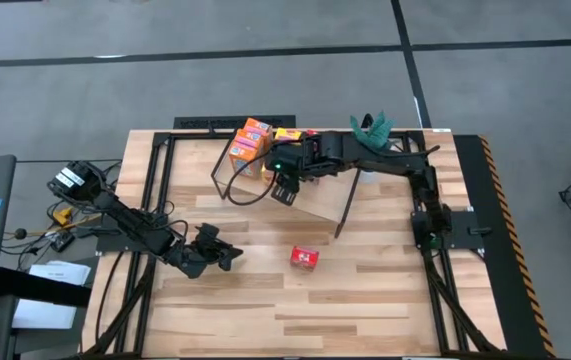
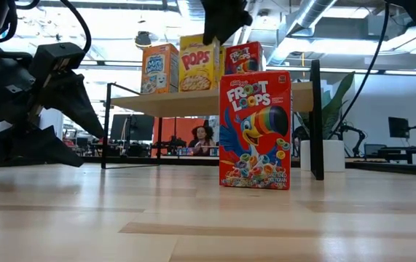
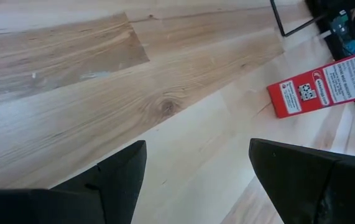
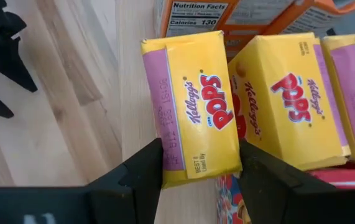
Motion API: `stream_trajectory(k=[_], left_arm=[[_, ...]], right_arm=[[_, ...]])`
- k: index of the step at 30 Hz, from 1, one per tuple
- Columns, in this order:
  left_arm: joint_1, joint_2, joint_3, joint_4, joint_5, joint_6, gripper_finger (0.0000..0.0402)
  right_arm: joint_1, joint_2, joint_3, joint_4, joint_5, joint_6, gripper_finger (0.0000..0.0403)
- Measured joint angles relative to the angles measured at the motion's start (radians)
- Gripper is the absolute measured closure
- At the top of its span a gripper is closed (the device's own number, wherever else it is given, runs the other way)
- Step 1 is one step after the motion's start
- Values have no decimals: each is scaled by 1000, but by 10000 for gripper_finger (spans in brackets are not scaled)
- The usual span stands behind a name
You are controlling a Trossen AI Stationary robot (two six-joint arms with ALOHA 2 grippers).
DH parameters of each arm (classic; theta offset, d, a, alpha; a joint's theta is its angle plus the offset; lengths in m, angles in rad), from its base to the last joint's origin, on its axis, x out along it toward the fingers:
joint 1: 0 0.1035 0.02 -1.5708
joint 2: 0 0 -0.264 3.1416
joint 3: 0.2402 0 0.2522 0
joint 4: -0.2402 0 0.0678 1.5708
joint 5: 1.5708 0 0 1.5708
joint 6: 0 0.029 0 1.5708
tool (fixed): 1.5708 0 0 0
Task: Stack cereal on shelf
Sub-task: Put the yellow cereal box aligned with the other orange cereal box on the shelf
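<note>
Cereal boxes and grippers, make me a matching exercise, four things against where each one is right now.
Things:
1. Froot Loops box
2. yellow Pops box
3. left gripper
4. orange box

Places:
A. on the shelf, at its back left end
B. low over the tabletop, fingers apart, holding nothing
C. standing upright on the tabletop, in front of the shelf
D. between the right gripper's fingers, above the shelf

Pairs: 1-C, 2-D, 3-B, 4-A

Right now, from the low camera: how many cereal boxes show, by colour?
Red cardboard Froot Loops boxes: 2
Yellow cardboard Pops boxes: at least 2
Orange-sided cardboard Mini-Wheats box: 1
Total: at least 5
More may stand hidden behind these.
</note>
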Motion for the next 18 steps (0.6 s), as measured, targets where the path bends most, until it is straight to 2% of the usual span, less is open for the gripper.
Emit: stream_trajectory(k=[18], left_arm=[[0,0,0,1,-4,-23,127]], right_arm=[[-6,-1,18,-69,-12,-3,189]])
